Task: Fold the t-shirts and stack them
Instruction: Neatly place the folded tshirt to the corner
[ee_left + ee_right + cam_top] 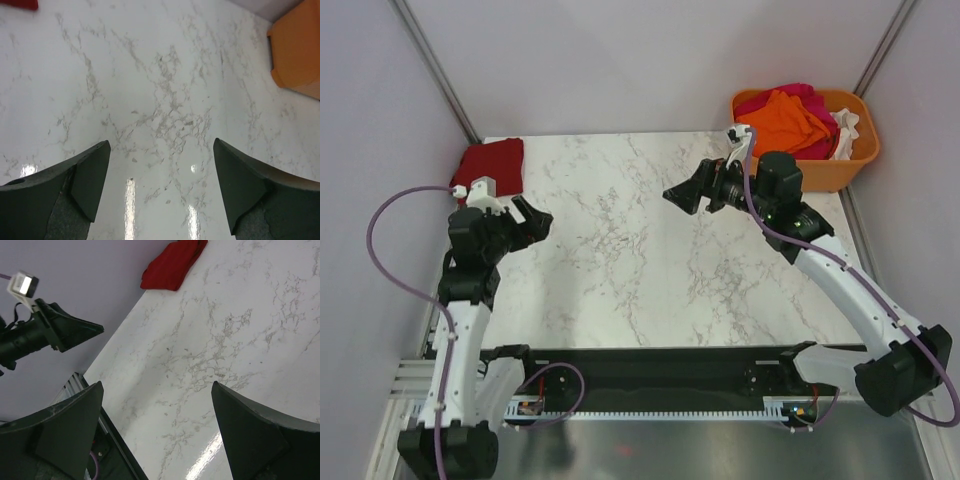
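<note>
A folded dark red t-shirt [492, 162] lies at the table's far left corner; it also shows in the right wrist view [172, 265] and as a sliver [20, 4] in the left wrist view. Orange [790, 120], magenta-pink [810, 98] and white [847, 135] t-shirts are heaped in the orange tub [820, 170]. My left gripper [532, 224] [160, 170] hovers open over bare marble just right of the red shirt. Over the table's middle right, my right gripper [688, 192] [155, 410] is open too, pointing left, with nothing between its fingers.
The tub's corner [297, 50] shows at the right of the left wrist view. Grey walls close in the table [640, 260] on the far, left and right sides. A black rail [650, 375] with the arm bases runs along the near edge.
</note>
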Available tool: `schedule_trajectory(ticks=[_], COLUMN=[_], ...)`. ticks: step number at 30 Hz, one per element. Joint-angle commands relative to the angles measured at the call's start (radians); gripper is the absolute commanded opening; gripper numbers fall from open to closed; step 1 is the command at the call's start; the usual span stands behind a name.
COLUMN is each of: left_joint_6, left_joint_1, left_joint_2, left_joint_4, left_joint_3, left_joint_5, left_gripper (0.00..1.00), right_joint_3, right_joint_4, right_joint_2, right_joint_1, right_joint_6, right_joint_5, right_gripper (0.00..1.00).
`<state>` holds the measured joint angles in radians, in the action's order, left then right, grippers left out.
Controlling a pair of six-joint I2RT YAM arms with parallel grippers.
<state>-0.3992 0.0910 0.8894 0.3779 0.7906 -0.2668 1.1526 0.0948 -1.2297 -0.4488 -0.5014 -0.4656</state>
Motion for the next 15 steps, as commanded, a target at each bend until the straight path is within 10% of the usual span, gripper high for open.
schedule_trajectory(ticks=[1, 15], left_joint_6=[0.068, 0.112], left_joint_1=[-0.034, -0.152], left_joint_2=[-0.160, -0.254], left_joint_4=[-0.030, -0.001], left_joint_3=[0.013, -0.004], left_joint_5=[0.077, 0.161], left_gripper=[0.91, 0.90], right_joint_3=[-0.019, -0.047], right_joint_4=[0.022, 0.128], right_joint_2=[0.071, 0.236], right_joint_1=[-0.008, -0.016], right_joint_6=[0.000, 0.000], right_joint_5=[0.024, 0.120], right_gripper=[0.98, 0.98])
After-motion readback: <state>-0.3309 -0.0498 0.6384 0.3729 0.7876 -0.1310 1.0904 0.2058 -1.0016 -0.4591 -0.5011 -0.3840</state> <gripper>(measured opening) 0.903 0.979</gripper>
